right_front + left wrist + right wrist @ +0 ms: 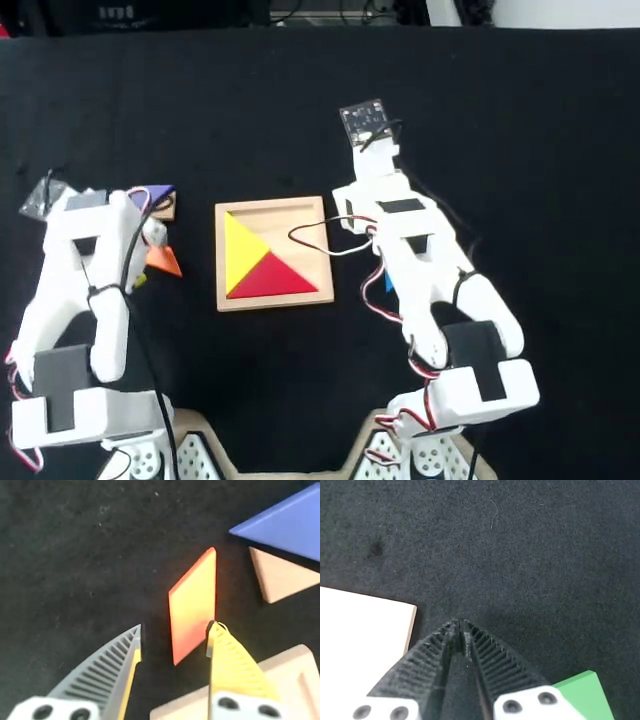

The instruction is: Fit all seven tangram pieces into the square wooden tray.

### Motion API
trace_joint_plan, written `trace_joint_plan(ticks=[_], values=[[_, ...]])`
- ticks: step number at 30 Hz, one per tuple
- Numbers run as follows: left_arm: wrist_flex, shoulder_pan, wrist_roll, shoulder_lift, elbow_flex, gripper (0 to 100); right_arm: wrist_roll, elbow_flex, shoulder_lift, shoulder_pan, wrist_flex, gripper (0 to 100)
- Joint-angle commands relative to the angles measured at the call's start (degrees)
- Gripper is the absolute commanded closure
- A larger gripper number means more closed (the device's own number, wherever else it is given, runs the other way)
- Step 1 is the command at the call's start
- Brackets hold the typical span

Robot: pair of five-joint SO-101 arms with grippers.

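Jaws of the left gripper (pixel 175 626) stand released, one finger on each side of the near end of the orange piece. The jaws of the right gripper (pixel 459 625) are clenched together with nothing between them.

High view: the square wooden tray (pixel 285 222) lies at the middle of the frame on a black cloth (pixel 500 150). It holds two pieces, one yellow triangle (pixel 240 255) along its left side and one red triangle (pixel 275 278) along its bottom side. They meet on a diagonal, and the tray's upper and right parts are bare wood. A thin wire (pixel 310 238) crosses its right rim. Three loose pieces sit left of the tray, by the left arm (pixel 90 290). One is the orange piece (pixel 165 262), near the tray. Above it, one blue triangle (pixel 152 194) touches one pale wood triangle (pixel 166 209). The right arm (pixel 430 260) stands just right of the tray, and one blue sliver (pixel 388 284) peeks out beneath it. Black cloth stretches across the upper part of the frame.

Left wrist view: the orange piece (pixel 192 607) lies at centre. The yellow finger (pixel 230 655) touches its right edge, and the grey finger (pixel 112 665) is apart from it. The blue triangle (pixel 285 525) and pale wood triangle (pixel 280 577) sit at upper right, close together and apart from the orange piece. Cloth covers the left and top.

Right wrist view: a pale corner of the tray (pixel 360 625) sits at lower left, just beside the shut fingertips. One green piece (pixel 585 697) lies at lower right. Cloth spreads above.
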Motion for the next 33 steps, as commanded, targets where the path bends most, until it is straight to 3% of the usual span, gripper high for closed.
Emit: trace_joint_plan(ticks=[1, 17, 29, 33], values=[[-6.8, -0.9, 0.4, -2.5, 3.5, 78, 0.5, -3.6, -0.1, -0.9, -0.2, 98.7], [-11.3, -0.8, 1.7, -2.5, 5.3, 78, 0.5, -3.6, -0.1, -0.9, -0.2, 98.7], [-10.6, -1.4, 1.6, -0.2, 5.1, 78, 0.5, -3.5, -0.1, -1.7, -0.1, 98.7], [-5.9, -0.8, 1.7, -3.3, 3.4, 78, 0.5, -3.5, -0.1, -1.7, -0.1, 98.7]])
